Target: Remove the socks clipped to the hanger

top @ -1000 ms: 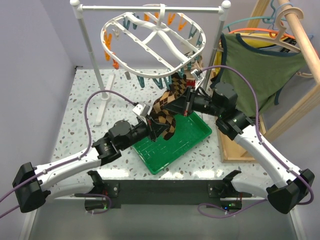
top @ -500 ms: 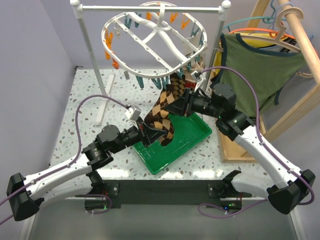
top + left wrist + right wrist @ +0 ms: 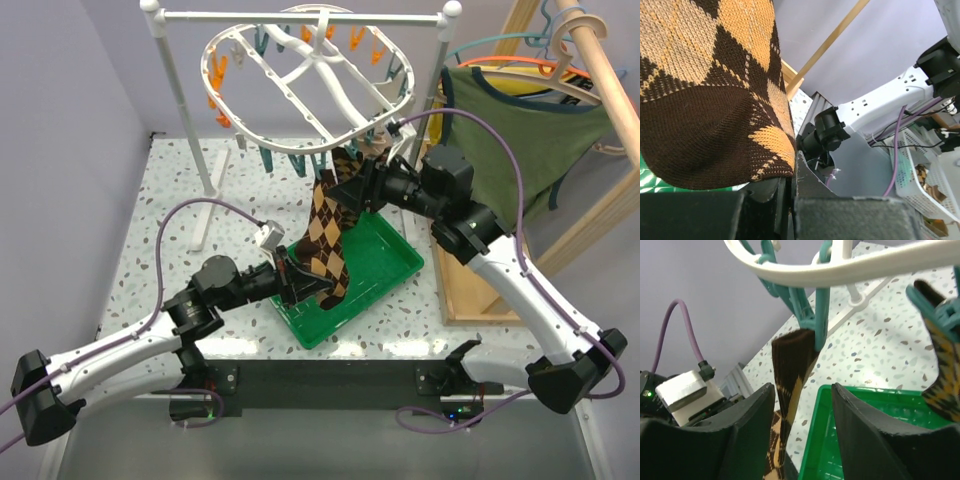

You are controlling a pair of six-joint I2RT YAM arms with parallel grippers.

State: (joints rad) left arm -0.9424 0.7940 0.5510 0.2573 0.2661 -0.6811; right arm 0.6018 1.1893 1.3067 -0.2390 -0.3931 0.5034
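The white oval hanger (image 3: 285, 145) hangs tilted from the rail, and its rim (image 3: 840, 265) crosses the top of the right wrist view. A brown-and-tan diamond sock (image 3: 325, 230) hangs from a teal peg (image 3: 816, 322) and stretches down over the tray. My left gripper (image 3: 298, 283) is shut on the sock's dark toe (image 3: 715, 130), with jaws together (image 3: 790, 192). My right gripper (image 3: 352, 180) is open just under the peg. The sock's cuff (image 3: 790, 365) hangs in the gap beside its left finger (image 3: 752, 432). A second checkered sock (image 3: 945, 370) is clipped further right.
A green tray (image 3: 385, 262) lies under the sock. The white rail stand (image 3: 180, 110) holds the hanger. Orange and teal pegs (image 3: 215, 85) dangle round the rim. An olive tank top (image 3: 520, 140) hangs on a wooden rack (image 3: 600, 70) at the right.
My right gripper has opened and risen to the peg at the sock's top. My left arm has drawn back toward the near edge with the toe, stretching the sock. The hanger has turned slightly.
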